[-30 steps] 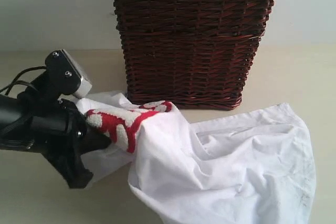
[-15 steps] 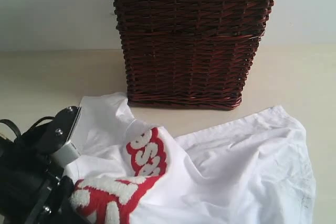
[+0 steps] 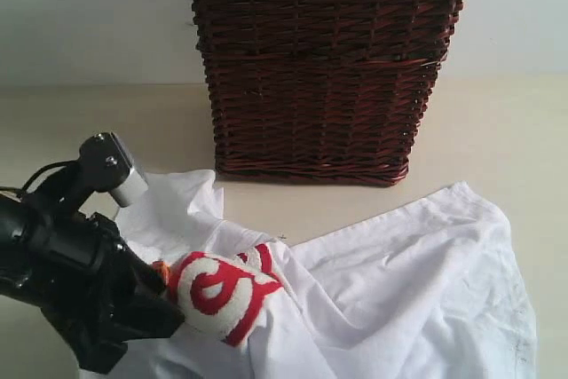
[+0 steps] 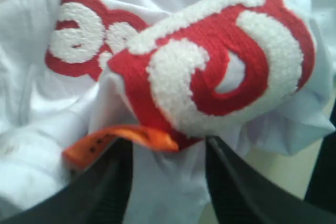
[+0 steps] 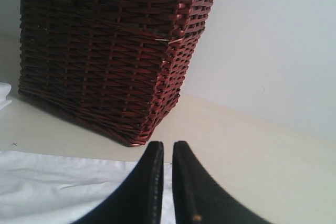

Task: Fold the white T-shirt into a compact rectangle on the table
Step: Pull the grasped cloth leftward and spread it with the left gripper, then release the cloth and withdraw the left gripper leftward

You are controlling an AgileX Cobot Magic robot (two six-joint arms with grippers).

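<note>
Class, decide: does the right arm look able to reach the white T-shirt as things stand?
Probably yes: the right end effector, shut, is held nearly level above the white T-shirt with nothing between them; the basket stands clear behind.

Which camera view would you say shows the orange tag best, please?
The left wrist view: the orange tag lies close up, right beside the red lettering. The exterior view shows only a small orange sliver of it next to the left arm. The right wrist view shows none of it.
</note>
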